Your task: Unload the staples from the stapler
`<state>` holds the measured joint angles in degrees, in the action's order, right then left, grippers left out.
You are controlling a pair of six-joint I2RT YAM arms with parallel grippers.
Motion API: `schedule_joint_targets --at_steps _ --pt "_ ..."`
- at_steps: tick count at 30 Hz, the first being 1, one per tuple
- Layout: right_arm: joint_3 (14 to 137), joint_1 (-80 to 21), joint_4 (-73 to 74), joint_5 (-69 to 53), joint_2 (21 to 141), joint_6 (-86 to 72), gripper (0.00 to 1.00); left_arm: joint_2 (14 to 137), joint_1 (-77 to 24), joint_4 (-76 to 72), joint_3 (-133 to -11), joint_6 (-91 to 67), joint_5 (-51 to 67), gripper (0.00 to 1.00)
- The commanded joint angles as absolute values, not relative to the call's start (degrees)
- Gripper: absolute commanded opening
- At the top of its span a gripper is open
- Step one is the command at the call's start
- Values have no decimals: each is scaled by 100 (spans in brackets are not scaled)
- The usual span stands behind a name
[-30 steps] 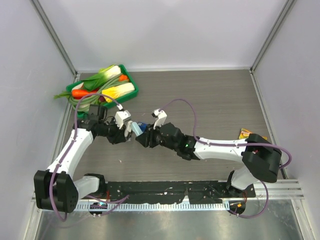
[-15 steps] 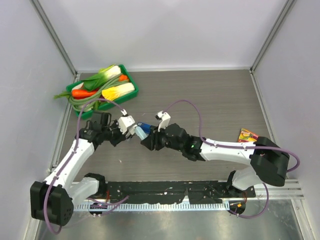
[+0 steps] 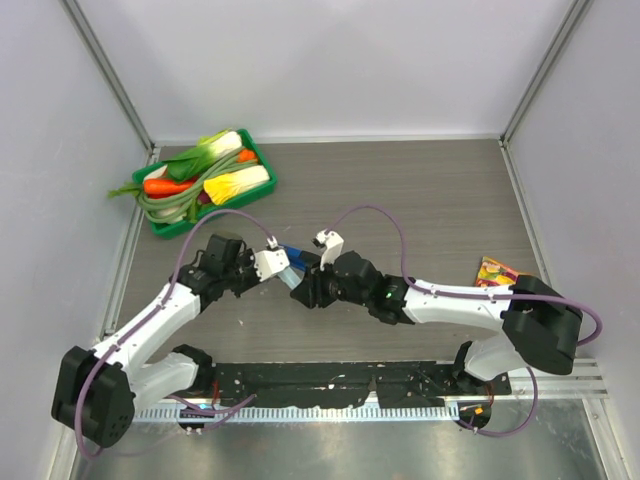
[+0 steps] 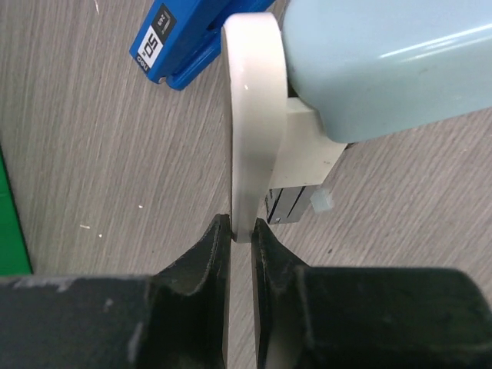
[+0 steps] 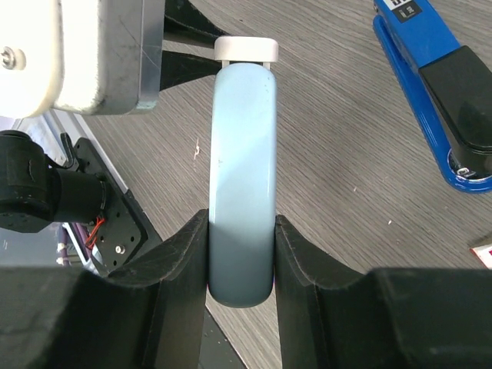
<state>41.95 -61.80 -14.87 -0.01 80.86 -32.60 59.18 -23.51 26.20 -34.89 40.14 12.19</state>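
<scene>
**Right wrist view.** Your right gripper (image 5: 242,224) is closed narrow on the sides of the pale blue stapler (image 5: 243,154). The stapler's white-capped end points toward the left arm's wrist. The stapler appears raised off the table (image 5: 346,192), though I cannot confirm this. The dark blue stapler (image 5: 438,92) lies on the wood just beside it, and nothing is gripping it.

**Left wrist view.** Your left gripper (image 4: 242,231) is pinched almost shut on the tip of the same stapler's thin white base (image 4: 247,115). The base appears parted from the pale blue top, and a metal channel (image 4: 288,204) shows in the gap. No staples can be made out in the channel or on the wood, and I cannot tell whether they sit inside.

**Progress, as judged.** The stapler is gripped at both ends and looks opened. The unloading itself is not yet done, since the strip has to be drawn out and set down.

**Top view.** Both arms reach inward and meet nose to nose near the middle of the table, slightly toward the left edge. The green tray (image 3: 160,215) is in the far left corner and the packet (image 3: 492,270) lies by the right edge, both well apart from the work.
</scene>
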Motion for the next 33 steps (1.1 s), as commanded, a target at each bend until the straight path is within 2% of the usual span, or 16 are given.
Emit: schedule_joint_targets --at_steps 1,8,11,12,13,15,16,19,24,27,28,29,33 --pt "4105 -6196 -1644 -193 7682 -3041 1 6020 -2399 2118 -3357 4131 45 0" --pt "3946 -6188 -1617 -36 7488 -2988 1 6126 -2619 2012 -3383 3806 -45 1" --pt "4051 -6179 -1775 -26 7558 -3023 1 6187 -2628 2433 -3751 3359 402 7" --pt "4226 -6179 -1775 -26 7611 -3015 1 6196 -2637 2574 -3875 3236 561 11" --pt "4332 -6179 -1784 -26 7655 -2954 1 6205 -2637 2888 -4015 2982 719 21" --pt "4700 -6170 -1749 263 7830 -2866 1 6188 -2628 3198 -4411 2805 1244 36" --pt "4841 -6170 -1706 333 7901 -2787 1 6170 -2637 3391 -4517 2612 1370 47" --pt "5343 -6144 -1556 430 8173 -2620 1 6065 -2637 3629 -4833 2330 1661 62" --pt "5922 -6082 -1424 519 8647 -2373 1 5968 -2523 3832 -5176 2022 1714 71" --pt "6221 -6021 -1380 519 8972 -2207 1 5871 -2165 3718 -5229 1716 1547 85" --pt "6310 -6012 -1354 536 9061 -2154 1 5836 -1962 3666 -5238 1627 1547 96" --pt "6389 -6012 -1258 536 9140 -2110 1 5775 -1734 3665 -5299 1548 1756 100" --pt "6872 -6012 -1037 554 9676 -1811 1 5722 -119 3902 -5545 1354 2758 100"
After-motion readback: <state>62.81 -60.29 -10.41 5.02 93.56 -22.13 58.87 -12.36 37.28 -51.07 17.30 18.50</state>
